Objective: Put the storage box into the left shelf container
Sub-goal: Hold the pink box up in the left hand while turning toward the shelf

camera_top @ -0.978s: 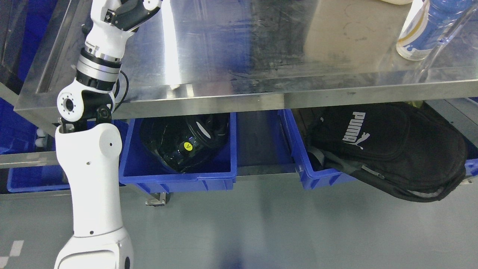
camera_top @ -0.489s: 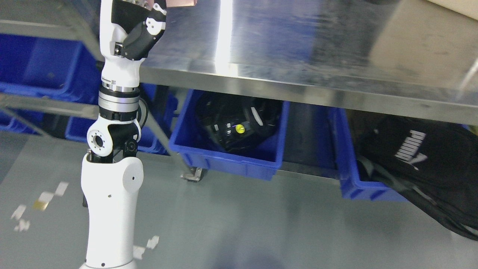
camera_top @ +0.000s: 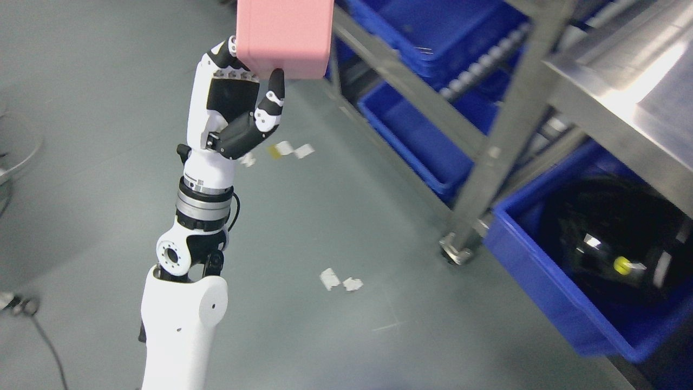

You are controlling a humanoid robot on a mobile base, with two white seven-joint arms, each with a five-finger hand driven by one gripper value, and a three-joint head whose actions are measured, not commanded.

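My left hand (camera_top: 246,92) is raised at the upper middle and is shut on a pink storage box (camera_top: 285,35), gripping its lower edge with thumb and fingers; the box top is cut off by the picture edge. The box hangs over the floor, just left of the metal shelf frame (camera_top: 509,119). Blue shelf containers (camera_top: 427,32) sit on the shelf levels to the right of the box, another lower one (camera_top: 417,135) below. The right hand is out of view.
A blue bin (camera_top: 552,303) holding a black helmet (camera_top: 612,249) sits at the lower right under the steel table (camera_top: 639,103). A shelf leg with caster (camera_top: 457,252) stands on the grey floor. Scraps of tape (camera_top: 341,281) lie on the floor.
The whole picture has swung right, so the camera turned. The left hand with the pink box now shows more fully, away from the steel table and beside the shelf of blue containers.
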